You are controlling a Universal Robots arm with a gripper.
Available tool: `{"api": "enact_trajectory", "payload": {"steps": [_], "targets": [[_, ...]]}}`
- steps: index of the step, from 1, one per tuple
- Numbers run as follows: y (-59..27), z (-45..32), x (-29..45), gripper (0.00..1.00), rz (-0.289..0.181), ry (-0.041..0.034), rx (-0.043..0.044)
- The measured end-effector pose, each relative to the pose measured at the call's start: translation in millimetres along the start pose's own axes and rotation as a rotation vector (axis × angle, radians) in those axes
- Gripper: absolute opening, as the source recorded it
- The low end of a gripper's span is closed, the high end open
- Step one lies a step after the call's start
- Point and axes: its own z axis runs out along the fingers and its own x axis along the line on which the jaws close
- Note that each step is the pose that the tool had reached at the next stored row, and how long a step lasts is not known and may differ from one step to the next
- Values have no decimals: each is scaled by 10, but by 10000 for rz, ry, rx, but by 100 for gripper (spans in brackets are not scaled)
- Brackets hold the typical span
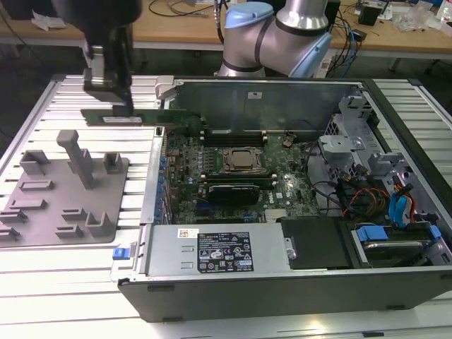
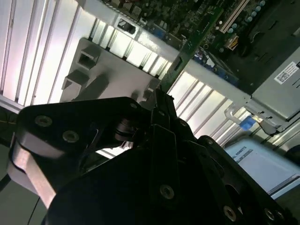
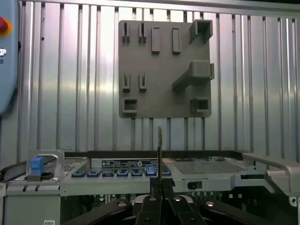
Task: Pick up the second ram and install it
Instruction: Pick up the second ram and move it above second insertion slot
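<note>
**Site:** robotics lab, computer-assembly bench.

**Evidence we are logging:**
- a ribbed aluminium table (image 1: 42, 296) lying under the fingers (image 3: 153, 199) of the gripper (image 3: 160, 187)
- an open computer case (image 1: 282, 293) resting beside them, its motherboard (image 1: 286, 173) showing
- a grey holder tray (image 3: 159, 61) sitting near them
- a wooden bench (image 1: 176, 32) running well behind them, carrying cables (image 1: 346, 32)
- a blue unit (image 3: 7, 70) with a red button (image 3: 3, 26) standing off to one side

second ram (image 1: 157, 117) partly hidden by jaws, holder tray (image 1: 51, 212) cut by edge
</note>
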Motion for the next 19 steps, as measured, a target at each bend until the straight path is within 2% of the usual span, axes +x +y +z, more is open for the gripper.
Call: {"api": "enact_trajectory", "payload": {"steps": [1,4,6,10,11,13,15,16,18,19], "targets": [[-114,-5,1,9,-1,-1,-15],[-304,-15,2,9,2,0,-43],[-498,-23,3,9,4,-1,-69],[-710,-32,5,9,9,-1,-103],[-848,-36,6,9,11,-1,-130],[-1030,-34,8,9,16,-4,-185],[-1138,-19,10,9,21,-3,-263],[-1261,12,13,9,26,-3,-335],[-1335,36,-6,9,28,-4,-366],[-1354,66,-47,9,-29,1,-371]]}}
